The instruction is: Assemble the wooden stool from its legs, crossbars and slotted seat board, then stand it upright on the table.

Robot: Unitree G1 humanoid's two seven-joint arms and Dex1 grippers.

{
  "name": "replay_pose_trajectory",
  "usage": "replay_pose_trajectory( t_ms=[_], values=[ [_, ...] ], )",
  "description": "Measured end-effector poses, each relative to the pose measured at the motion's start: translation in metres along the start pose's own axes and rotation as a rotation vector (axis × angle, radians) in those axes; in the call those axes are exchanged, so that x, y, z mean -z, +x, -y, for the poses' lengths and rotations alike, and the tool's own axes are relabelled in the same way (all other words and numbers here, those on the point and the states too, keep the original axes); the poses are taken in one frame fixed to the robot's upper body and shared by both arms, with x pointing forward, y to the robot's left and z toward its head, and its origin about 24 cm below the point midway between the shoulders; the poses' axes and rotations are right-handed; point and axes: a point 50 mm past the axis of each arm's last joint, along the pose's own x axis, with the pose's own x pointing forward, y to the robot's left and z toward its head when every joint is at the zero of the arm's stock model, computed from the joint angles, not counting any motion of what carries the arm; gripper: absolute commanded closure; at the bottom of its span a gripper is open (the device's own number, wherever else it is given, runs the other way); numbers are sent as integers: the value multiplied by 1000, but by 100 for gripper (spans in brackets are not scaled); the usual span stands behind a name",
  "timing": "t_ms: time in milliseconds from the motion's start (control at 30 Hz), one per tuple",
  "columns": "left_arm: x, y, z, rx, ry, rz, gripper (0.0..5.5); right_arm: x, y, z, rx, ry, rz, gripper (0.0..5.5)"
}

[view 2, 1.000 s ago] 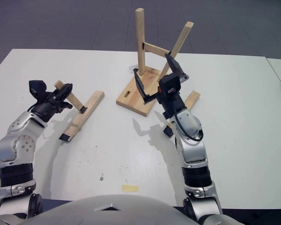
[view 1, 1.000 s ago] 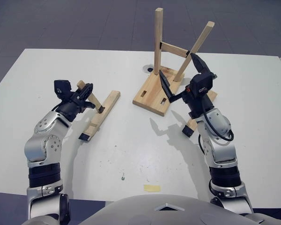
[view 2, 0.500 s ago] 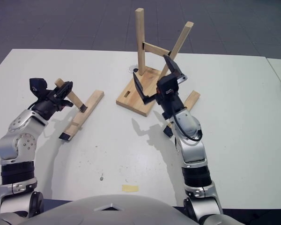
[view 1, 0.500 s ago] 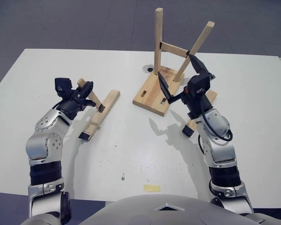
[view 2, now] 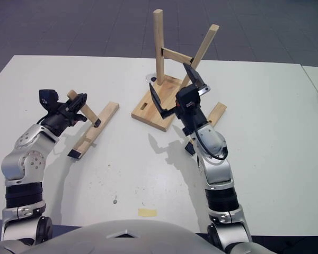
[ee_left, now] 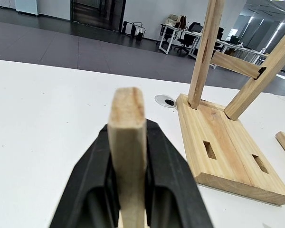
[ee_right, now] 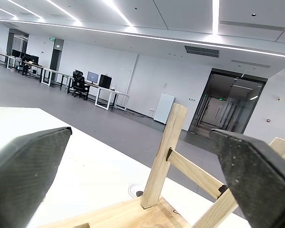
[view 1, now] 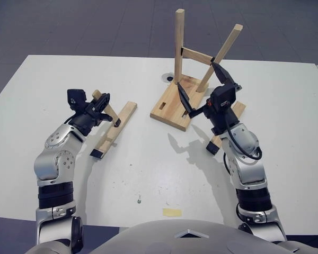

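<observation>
Two legs (view 1: 178,42) stand in the seat board (view 1: 172,110), far centre. We see our left gripper (view 1: 102,101) clenched on the leg frame (view 1: 119,124) at left, our right gripper (view 1: 197,76) spread wide just near of the seat board.

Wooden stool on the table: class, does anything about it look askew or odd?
Yes. On the flat, pale slotted seat board, one square wooden leg stands upright while the other wooden leg leans away from it, so the pair splays. Two slots are empty.

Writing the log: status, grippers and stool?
Left gripper jaws shut on crossbar. Right gripper jaws open by seat board, two legs fitted. Another leg lies under right arm.
</observation>
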Motion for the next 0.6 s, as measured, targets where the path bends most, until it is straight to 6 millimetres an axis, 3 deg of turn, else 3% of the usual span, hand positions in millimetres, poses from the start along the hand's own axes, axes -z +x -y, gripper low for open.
replay_pose_trajectory(
  t_ms=[400, 600],
  values=[
    [1, -5, -2, 17, 115, -8, 508, -2, 0, -2, -9, -8, 11, 10],
    [13, -12, 3, -8, 124, 37, 508, -3, 1, 0, 1, -13, 17, 10]
  ],
)
